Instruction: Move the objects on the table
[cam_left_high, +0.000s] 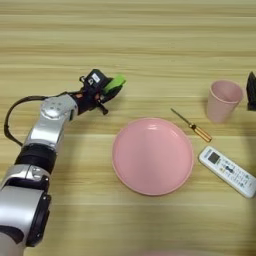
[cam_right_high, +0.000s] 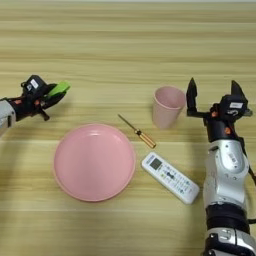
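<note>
Bench (cam_left_high: 150, 45): wood, carried all items.
Plate (cam_left_high: 152, 155): pink, centre.
Remote (cam_right_high: 170, 177): just R of plate.
Cup (cam_right_high: 167, 106): upright, beside R claw.
Screwdriver (cam_right_high: 135, 131): btwn cup & plate.
Green block (cam_left_high: 115, 82): pinched in L claw (cam_left_high: 111, 89), above bench.
R claw (cam_right_high: 214, 92): fingers spread, holding nothing.

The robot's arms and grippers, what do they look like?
Both arms are silver-grey metal segments with black joint bands. The left arm has a black cable looping beside it. The left gripper and right gripper have black fingers on black housings with small orange-red accents; the left's bears a white label.
</note>
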